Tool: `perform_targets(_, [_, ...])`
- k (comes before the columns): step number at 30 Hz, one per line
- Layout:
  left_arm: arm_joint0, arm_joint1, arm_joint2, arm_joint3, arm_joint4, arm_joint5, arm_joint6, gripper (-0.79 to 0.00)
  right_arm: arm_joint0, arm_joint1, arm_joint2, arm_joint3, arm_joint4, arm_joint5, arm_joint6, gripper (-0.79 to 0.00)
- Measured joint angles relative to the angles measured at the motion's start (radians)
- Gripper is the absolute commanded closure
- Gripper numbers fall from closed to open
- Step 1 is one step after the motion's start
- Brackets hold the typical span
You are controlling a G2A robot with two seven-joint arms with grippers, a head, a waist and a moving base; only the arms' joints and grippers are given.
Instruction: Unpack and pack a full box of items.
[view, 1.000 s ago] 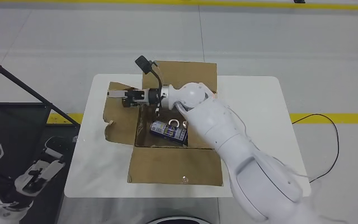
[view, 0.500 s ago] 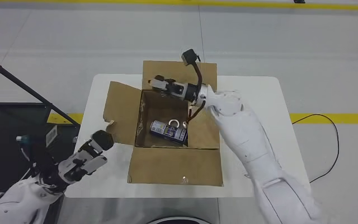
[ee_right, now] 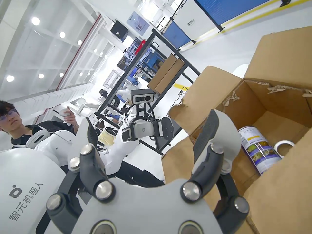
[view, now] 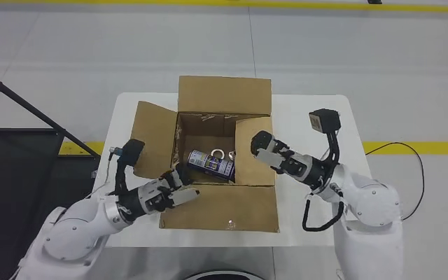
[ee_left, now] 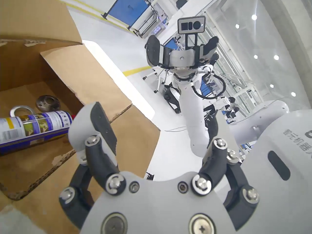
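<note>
An open cardboard box (view: 224,94) stands mid-table with its flaps spread. On its floor lie a spray can with a blue and white label (view: 210,164) (ee_left: 31,127) (ee_right: 258,149), a pale ring (view: 218,153) (ee_left: 20,110) (ee_right: 284,146) and a metal flange (ee_left: 47,102). My left gripper (view: 179,189) (ee_left: 158,127) hangs open and empty by the box's front left corner. My right gripper (view: 265,148) (ee_right: 151,135) is open and empty over the right flap, facing the left one.
The white table (view: 315,126) has bare room right of the box and a narrower strip on its left. A black pole (view: 35,112) slants past the table's left side. A cable (view: 416,182) loops on the floor at the right.
The right arm has drawn back from across the box's left and back flaps to the right flap. The left arm came up from the lower left to the front left corner.
</note>
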Motion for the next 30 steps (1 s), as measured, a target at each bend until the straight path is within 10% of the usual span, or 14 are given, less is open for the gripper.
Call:
perform_targets(14, [-0.024,0.0,0.032,0.0,0.073,0.036,0.002,-0.785,0.001,0.0,0.0,0.001,0.0,-0.001,-0.002,-0.785])
perform_targets(30, [-0.501,-0.032,0.335,0.301,-0.004,0.33,-0.131,-0.785,-0.036,0.038,0.076,0.085,0.112,-0.139,0.021,-0.785])
